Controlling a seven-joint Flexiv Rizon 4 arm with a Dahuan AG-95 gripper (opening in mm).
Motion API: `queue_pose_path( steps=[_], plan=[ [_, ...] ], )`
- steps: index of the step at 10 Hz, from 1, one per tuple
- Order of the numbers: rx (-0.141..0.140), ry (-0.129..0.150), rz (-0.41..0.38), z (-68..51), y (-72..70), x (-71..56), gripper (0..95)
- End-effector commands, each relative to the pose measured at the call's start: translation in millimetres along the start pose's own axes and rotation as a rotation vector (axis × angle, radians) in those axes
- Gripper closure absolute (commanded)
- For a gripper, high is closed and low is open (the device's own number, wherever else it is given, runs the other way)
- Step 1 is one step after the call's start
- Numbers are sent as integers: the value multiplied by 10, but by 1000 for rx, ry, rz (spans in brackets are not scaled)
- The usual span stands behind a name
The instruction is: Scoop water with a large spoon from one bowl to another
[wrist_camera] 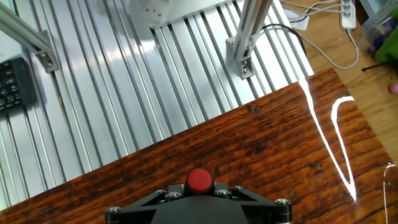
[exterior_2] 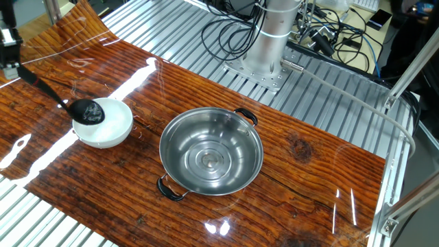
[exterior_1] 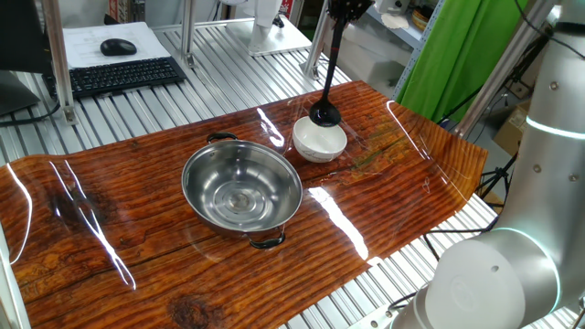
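The black large spoon (exterior_1: pixel 333 59) hangs tilted from my gripper (exterior_1: pixel 345 9) at the top edge of one fixed view. Its round cup (exterior_1: pixel 325 116) hangs just above the small white bowl (exterior_1: pixel 315 146), at the rim nearest the gripper. In the other fixed view the cup (exterior_2: pixel 87 112) hangs at the white bowl's (exterior_2: pixel 113 130) left side, and the handle runs up-left to the gripper (exterior_2: pixel 8 58). The gripper is shut on the handle's end. The steel bowl (exterior_1: pixel 206 178) with two loop handles stands beside the white bowl (exterior_2: pixel 180 147). The hand view shows the gripper body, the slatted metal table and the wood-grain board.
The bowls stand on a wood-grain board (exterior_1: pixel 110 238) with a glossy cover. A keyboard (exterior_1: pixel 123 76) and mouse (exterior_1: pixel 117 47) lie on the slatted metal table behind. The arm's base (exterior_2: pixel 264 51) and cables stand at the far side. A green cloth (exterior_1: pixel 457 55) hangs at the right.
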State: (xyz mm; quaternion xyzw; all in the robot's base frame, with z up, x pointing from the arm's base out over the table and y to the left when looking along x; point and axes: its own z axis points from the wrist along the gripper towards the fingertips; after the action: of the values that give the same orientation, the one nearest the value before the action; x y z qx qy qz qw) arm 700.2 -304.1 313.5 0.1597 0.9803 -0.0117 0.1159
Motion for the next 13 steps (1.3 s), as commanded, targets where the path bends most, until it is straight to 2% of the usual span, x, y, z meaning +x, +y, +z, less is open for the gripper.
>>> queue_pose_path(
  steps=[1,2,3,5,12,13],
  plan=[
    [23,-39,-1,-3,-20,42,950],
    [38,-50,-9,-6,-23,38,950],
    [38,-49,-7,-3,-20,42,950],
    [77,-60,-36,9,-8,59,950],
    [126,-31,-71,42,26,111,950],
    [148,-35,-81,53,37,129,950]
  ],
)
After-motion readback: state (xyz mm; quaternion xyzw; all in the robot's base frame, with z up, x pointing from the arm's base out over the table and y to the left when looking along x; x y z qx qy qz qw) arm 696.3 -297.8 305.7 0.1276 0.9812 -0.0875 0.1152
